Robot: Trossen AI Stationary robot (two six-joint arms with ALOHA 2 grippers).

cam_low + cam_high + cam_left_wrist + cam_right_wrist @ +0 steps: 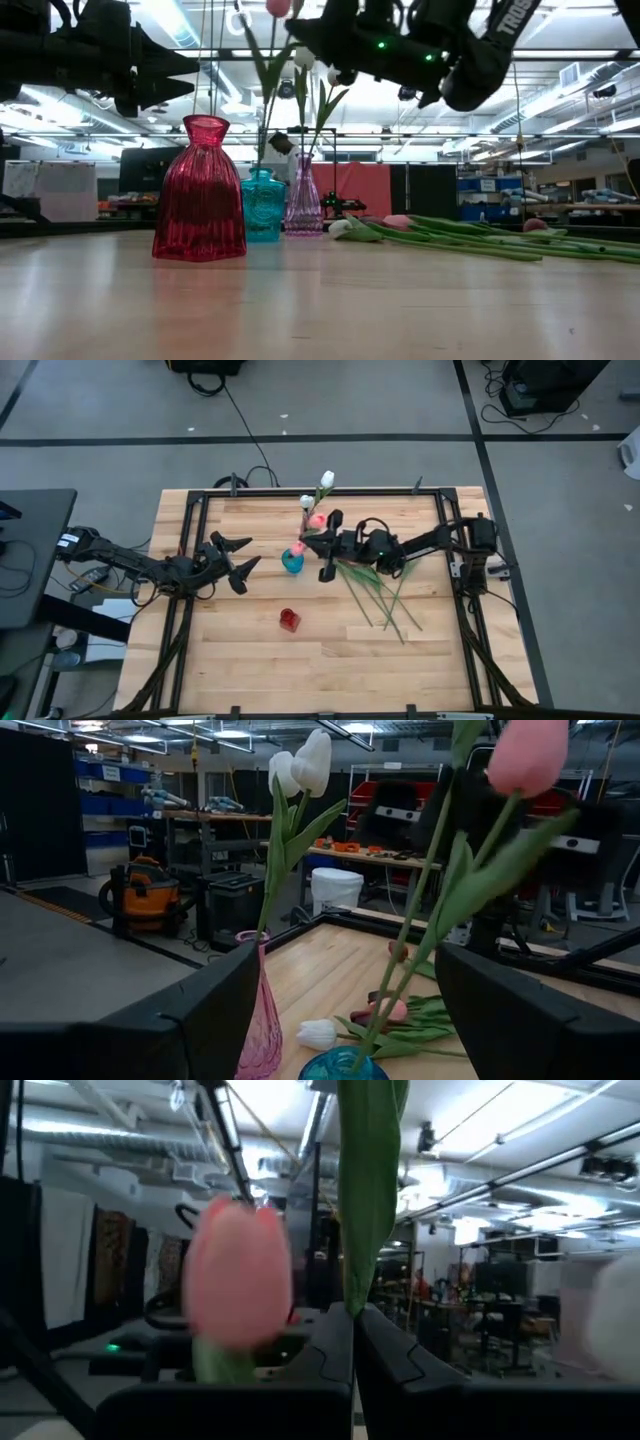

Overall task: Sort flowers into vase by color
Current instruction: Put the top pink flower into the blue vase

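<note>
The high view takes in the whole bench (250, 660) and both arms. The right gripper (327, 545) is pinched on a pink tulip (317, 520) whose stem stands in the teal vase (292, 561); the left gripper (238, 559) hangs beside it, wide open, holding nothing. Only the low view shows all 3 vases upright: red vase (199, 189), teal, and pink vase (304, 196) (2 white tulips (303, 765) in it). Loose tulips (380, 593) lie on the bench near the right arm, too tangled to count.
</note>
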